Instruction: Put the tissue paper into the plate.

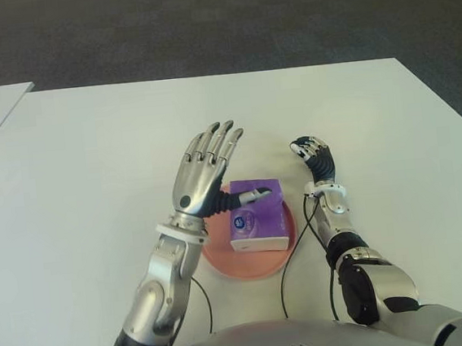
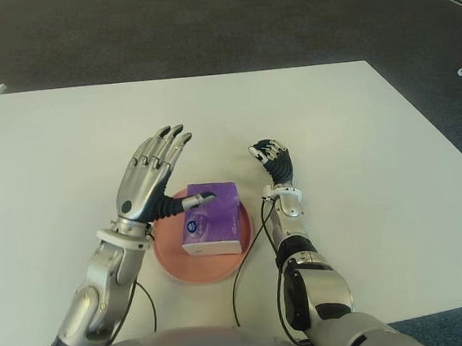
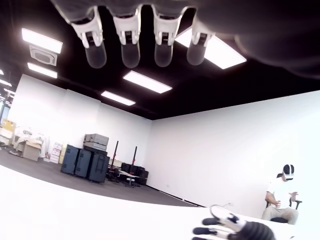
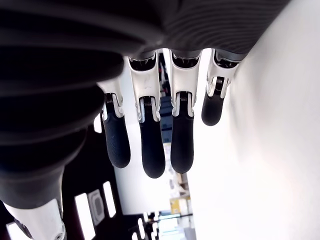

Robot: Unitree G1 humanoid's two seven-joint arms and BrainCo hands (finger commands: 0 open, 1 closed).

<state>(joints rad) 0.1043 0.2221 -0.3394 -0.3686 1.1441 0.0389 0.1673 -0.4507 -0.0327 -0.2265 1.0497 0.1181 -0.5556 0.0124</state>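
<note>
Nearest the table's [image 1: 70, 197] front edge, the pink plate [image 1: 223, 265] already holds the purple tissue paper [image 1: 257, 216], both hands empty: left hand [image 1: 206, 169] spread above it, right hand [image 1: 315, 158] loosely open beside, so only withdrawal seems left.

Setting: robotics lab or test hall | floor: dark carpet [image 1: 201, 29] | work surface: white table [image 1: 90, 154] | walls: bare white | ceiling: black, strip lights [image 3: 147, 81] | storage: stacked equipment cases [image 3: 85, 160] | seated person [image 3: 282, 197] wearing headset
</note>
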